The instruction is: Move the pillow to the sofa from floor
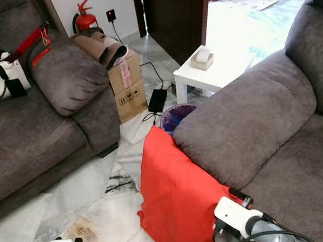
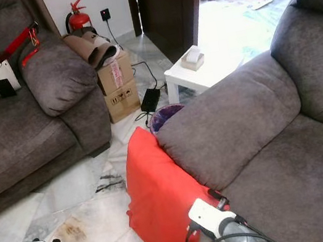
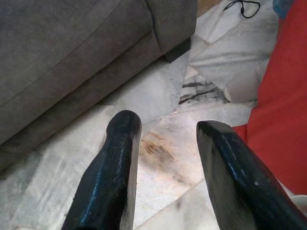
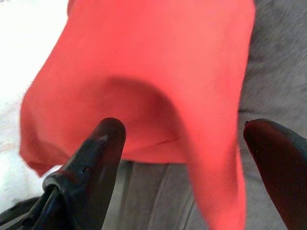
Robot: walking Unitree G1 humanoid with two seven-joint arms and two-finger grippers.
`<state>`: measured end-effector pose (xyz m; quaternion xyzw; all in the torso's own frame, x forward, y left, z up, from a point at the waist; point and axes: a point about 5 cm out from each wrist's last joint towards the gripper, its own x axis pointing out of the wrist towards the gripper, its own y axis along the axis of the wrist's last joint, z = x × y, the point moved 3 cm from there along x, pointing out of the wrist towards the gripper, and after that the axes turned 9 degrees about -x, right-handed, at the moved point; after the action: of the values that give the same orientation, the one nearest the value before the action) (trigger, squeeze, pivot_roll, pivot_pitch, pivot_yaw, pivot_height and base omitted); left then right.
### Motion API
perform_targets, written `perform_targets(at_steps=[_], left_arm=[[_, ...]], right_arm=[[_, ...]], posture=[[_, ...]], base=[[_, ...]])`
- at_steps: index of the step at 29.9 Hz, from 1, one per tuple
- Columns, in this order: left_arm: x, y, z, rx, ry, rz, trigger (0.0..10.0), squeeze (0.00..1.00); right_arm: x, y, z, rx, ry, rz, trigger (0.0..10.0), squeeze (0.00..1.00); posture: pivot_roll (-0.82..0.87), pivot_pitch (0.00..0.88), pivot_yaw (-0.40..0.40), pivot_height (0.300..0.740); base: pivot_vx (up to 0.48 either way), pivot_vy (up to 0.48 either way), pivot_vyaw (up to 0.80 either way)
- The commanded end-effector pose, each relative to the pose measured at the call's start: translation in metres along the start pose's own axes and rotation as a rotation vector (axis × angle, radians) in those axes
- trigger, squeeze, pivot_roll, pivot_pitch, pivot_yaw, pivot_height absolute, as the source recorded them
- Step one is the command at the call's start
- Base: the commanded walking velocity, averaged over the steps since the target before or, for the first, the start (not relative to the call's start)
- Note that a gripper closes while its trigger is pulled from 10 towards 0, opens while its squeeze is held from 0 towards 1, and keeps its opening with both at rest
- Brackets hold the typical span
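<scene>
The left gripper (image 3: 165, 158) hangs over the veined marble floor (image 1: 92, 189), its smooth black fingers spread, the red pillow (image 1: 177, 193) just off to its right. That pillow, soft and creased, stands on the floor leaning against the grey, plush-napped sofa (image 1: 262, 122). The right gripper (image 4: 187, 158) gapes wide directly before the pillow's sagging cloth, not touching it.

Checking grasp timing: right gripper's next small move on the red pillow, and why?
Probably ease the right gripper forward and close on the red pillow. Its fingers are open with the pillow's lower edge between them, not yet pinched; the pillow leans against the sofa armrest, bottom on the floor.
</scene>
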<state>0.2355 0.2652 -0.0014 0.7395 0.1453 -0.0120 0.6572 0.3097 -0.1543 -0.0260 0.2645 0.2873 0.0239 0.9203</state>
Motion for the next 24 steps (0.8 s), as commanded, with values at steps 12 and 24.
perform_targets(at_steps=[12,24], left_arm=[[-0.015,0.011,0.000,0.056,-0.035,0.016,10.0,0.00],[-0.025,0.016,0.000,0.081,-0.040,0.008,10.0,0.00]], right_arm=[[0.004,0.006,0.014,-0.099,-0.101,-0.015,10.0,0.00],[0.005,0.000,0.027,-0.122,-0.144,-0.066,0.6,0.00]], posture=[[0.28,0.239,0.043,0.636],[0.31,0.257,0.034,0.636]], base=[[0.000,0.000,0.00],[0.000,0.000,0.00]])
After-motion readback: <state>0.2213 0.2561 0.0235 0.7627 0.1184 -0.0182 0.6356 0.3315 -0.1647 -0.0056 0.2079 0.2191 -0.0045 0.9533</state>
